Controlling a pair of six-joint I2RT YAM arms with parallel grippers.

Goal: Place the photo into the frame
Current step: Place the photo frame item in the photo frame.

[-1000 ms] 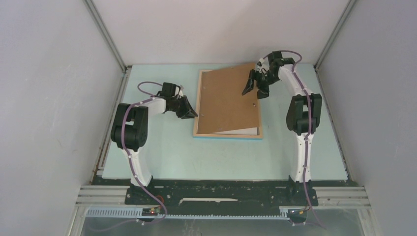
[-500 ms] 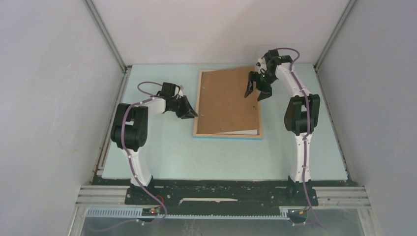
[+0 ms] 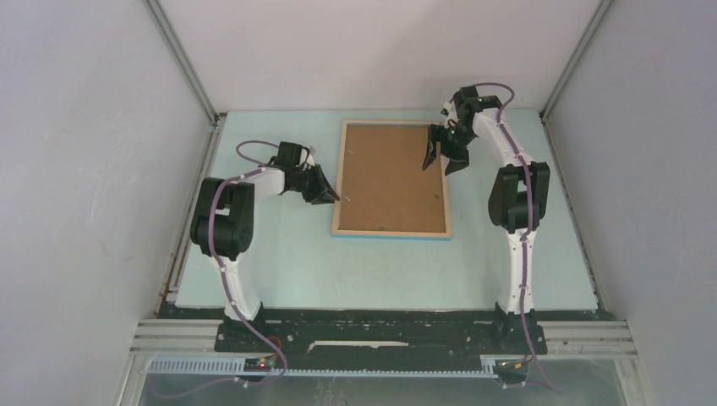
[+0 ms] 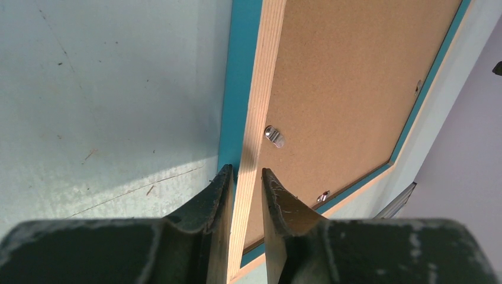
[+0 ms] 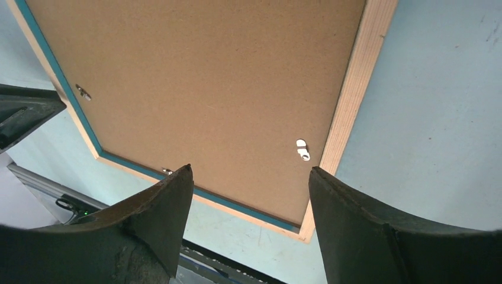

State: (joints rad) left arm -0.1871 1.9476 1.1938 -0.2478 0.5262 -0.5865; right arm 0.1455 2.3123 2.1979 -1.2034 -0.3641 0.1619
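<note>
Left gripper (image 4: 244,171): jaws nearly closed, pinching the left rail of the frame (image 3: 391,231); we advise a firm hold. Backing board (image 3: 391,178) lies flat inside the frame, and the photo is hidden, presumably beneath. Right gripper (image 5: 248,171): jaws wide, empty, above the board; we recommend even downward pressure before turning the clip (image 5: 302,149)

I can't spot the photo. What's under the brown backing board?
Nothing beneath shows. The backing board sits flat inside the frame, filling its whole opening, so whether the photo lies under it cannot be seen.
</note>
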